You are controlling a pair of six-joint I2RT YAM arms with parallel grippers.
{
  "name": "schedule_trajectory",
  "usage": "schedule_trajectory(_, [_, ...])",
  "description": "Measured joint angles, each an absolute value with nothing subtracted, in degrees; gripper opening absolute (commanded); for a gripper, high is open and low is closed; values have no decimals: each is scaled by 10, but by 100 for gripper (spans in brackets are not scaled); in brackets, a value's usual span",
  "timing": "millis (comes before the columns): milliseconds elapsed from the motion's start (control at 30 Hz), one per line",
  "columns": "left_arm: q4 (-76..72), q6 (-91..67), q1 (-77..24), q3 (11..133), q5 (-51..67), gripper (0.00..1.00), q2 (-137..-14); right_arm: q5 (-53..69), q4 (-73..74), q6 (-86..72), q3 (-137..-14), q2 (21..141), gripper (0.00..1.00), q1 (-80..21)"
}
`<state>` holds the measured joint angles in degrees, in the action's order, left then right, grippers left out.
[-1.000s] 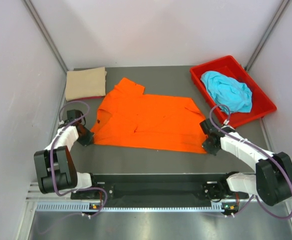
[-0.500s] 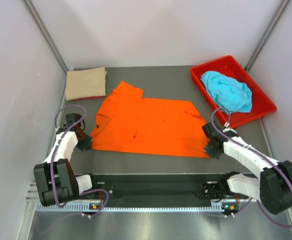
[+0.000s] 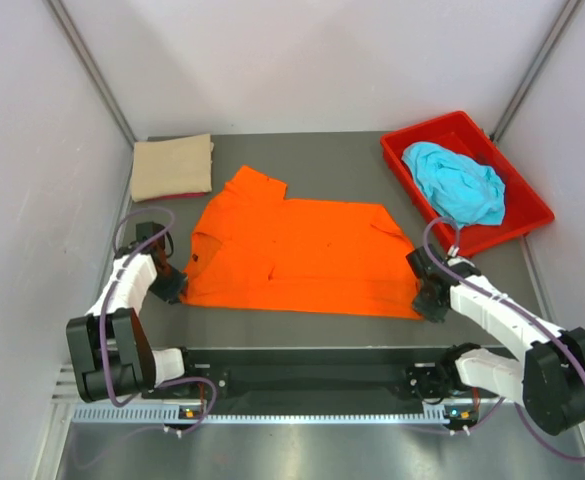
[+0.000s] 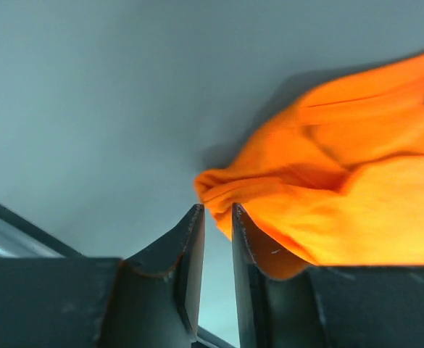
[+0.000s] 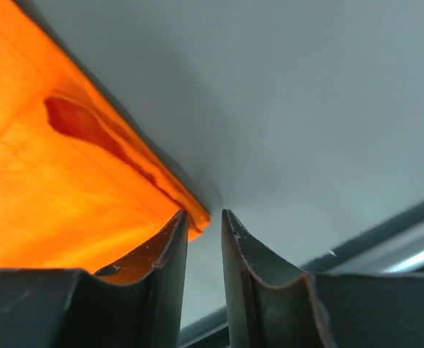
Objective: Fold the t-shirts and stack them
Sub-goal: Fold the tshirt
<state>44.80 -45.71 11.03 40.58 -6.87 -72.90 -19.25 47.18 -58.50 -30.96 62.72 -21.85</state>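
Obs., single moment. You had the orange shirt point(image 3: 292, 255) spread flat in the middle of the desk point(image 3: 332, 160), collar toward the left edge and its long lower border running along the near edge. One sleeve stuck out toward the far edge.

Left arm point(image 3: 127, 285): you held it low at the shirt's near-left corner. In the left wrist view the left jaws stood almost together with only a narrow slit between them, having just let go of a bunched corner of orange cloth at their tips. The rest of the cloth lay beyond and to the right of them on the grey desk.

Right arm point(image 3: 492, 305): you held it low at the shirt's near-right corner. In the right wrist view the right jaws were likewise nearly closed, with the pointed corner of the shirt just released at their tips. The cloth there looked flat and taut.

The tan shirt point(image 3: 172, 167) lay folded at the far-left corner, close to the orange one. The blue shirt point(image 3: 457, 185) sat crumpled inside the red bin point(image 3: 528, 190) at the far-right corner.
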Motion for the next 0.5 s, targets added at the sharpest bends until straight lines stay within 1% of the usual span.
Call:
schedule_trajectory(100, [469, -449, 110, 462, -72, 34, -728, -200, 501, -576, -328, 624, 29, -218])
schedule_trajectory(133, [469, -442, 110, 484, -70, 35, -726, -201, 508, -570, -339, 621, 33, -218])
schedule_trajectory(200, [463, -428, 110, 521, -57, 36, -720, -207, 515, -551, -371, 614, 37, -218])
schedule_trajectory(233, [457, -414, 110, 539, -41, 42, -715, -208, 507, -525, -393, 610, 43, -218])
schedule_trajectory(300, [441, -389, 110, 567, -6, 44, -711, -199, 479, -478, -424, 610, 43, -217])
schedule_trajectory(333, [432, -378, 109, 581, 10, 44, -711, -190, 448, -440, -438, 612, 46, -216])
schedule_trajectory(400, [418, -358, 105, 612, 42, 44, -721, -172, 393, -378, -458, 623, 45, -216])
schedule_trajectory(467, [403, -342, 99, 645, 70, 44, -746, -148, 338, -310, -480, 655, 44, -216])
schedule_trajectory(500, [397, -336, 95, 662, 84, 47, -761, -136, 314, -274, -499, 685, 44, -216])
